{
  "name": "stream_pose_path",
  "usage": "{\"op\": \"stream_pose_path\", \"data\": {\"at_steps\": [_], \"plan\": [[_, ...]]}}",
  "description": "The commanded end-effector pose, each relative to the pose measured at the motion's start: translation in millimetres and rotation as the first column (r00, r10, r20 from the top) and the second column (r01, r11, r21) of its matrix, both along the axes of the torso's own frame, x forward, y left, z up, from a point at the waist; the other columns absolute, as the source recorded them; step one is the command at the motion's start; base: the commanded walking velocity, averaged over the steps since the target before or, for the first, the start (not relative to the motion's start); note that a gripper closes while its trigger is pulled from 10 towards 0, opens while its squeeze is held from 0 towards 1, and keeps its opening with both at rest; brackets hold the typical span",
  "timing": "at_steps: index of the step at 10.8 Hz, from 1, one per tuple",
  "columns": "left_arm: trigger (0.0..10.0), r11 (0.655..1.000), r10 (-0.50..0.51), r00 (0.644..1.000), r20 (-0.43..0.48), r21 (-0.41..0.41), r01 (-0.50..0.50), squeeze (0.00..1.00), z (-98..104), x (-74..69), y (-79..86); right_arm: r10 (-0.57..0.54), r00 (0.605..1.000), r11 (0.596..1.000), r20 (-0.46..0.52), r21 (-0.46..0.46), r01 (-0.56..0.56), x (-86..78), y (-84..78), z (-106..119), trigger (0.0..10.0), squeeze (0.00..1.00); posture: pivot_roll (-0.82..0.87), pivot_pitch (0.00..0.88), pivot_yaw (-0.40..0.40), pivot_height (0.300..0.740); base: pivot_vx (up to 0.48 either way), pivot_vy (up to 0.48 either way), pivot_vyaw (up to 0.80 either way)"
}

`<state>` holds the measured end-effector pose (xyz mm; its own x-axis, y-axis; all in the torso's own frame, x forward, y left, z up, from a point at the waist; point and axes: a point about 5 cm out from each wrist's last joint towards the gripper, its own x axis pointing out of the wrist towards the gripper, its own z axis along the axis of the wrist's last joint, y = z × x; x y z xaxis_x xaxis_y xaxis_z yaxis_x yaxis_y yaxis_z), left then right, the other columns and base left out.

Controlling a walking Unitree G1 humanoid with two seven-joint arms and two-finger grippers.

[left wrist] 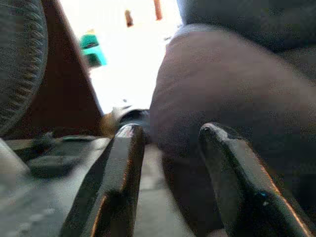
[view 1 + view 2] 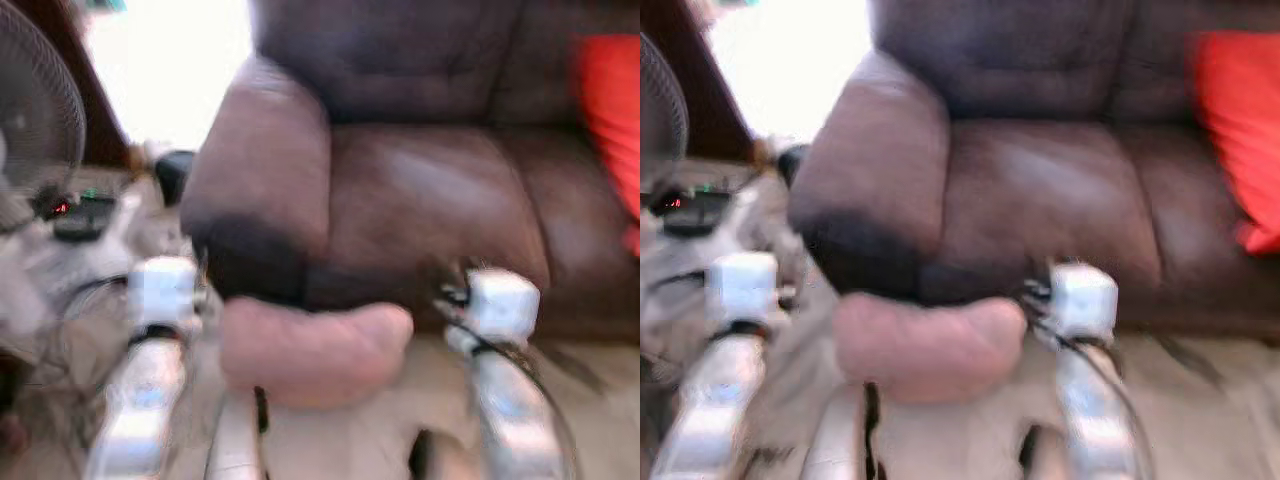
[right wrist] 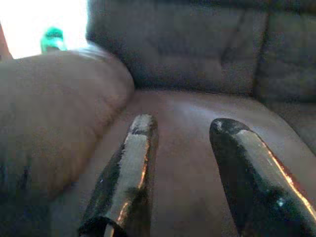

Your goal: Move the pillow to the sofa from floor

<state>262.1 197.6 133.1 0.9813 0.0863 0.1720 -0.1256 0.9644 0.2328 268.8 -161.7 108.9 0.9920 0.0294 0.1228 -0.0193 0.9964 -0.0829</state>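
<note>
Fan (image 2: 35, 110): standing at far left, round wire grille, blurred.
Remote (image 2: 85, 218): lying near the fan's foot on a pale surface (image 2: 590, 400), dark, flat, a small red light beside it.
Left gripper (image 1: 168, 163): pointing past the armrest (image 2: 262, 170) in its wrist view; the two black fingers (image 1: 116, 182) are standing apart with nothing between them. Its silver arm is showing at lower left in the head views, just left of the pillow.
Pillow (image 2: 315, 350): pinkish, plump, oblong, sitting low between the two arms, just in front of the sofa's near edge; whether it is resting on something or being carried, I cannot tell through the blur.
Pillow handling: judging by the rounded, sagging form, it is looking light, soft and yielding, not fragile; cloth cover likely giving fair grip. Squeezing it at both short ends, or pinching a corner, seems the sound hold.
Sofa (image 2: 440, 190): brown, suede-like, padded, with a bulging rounded armrest and a broad seat lying open beyond the pillow.
Right gripper (image 3: 182, 168): facing the seat cushion in its wrist view, fingers parted, holding nothing.
Cushion (image 2: 612, 110): red, leaning at the sofa's far right.
</note>
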Motion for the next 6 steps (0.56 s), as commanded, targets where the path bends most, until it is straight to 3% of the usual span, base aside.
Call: {"op": "stream_pose_path", "data": {"at_steps": [1,2,6], "plan": [[10.0,0.999,-0.045,0.999,0.004,-0.014,0.045,0.00,1,2.4,-12.7,-0.047,0.998,0.999,-0.032,-0.020,0.046,-6.2,-16.3,-7,10.0,0.00,0.06,0.083,-0.022,0.540,0.277,0.000,0.00],[10.0,0.999,-0.046,0.999,0.006,-0.014,0.046,0.00,1,3.1,-12.8,-0.046,0.998,0.999,-0.034,-0.023,0.045,-5.8,-17.1,-7,10.0,0.00,0.06,0.082,-0.022,0.540,0.262,0.000,0.00],[10.0,0.998,-0.064,0.998,0.009,-0.011,0.064,0.00,2,4.6,-16.6,-0.057,0.993,0.998,-0.105,-0.002,0.057,-7.3,-18.0,-19,10.0,0.00,0.06,0.081,-0.023,0.540,0.000,0.000,0.00]]}}
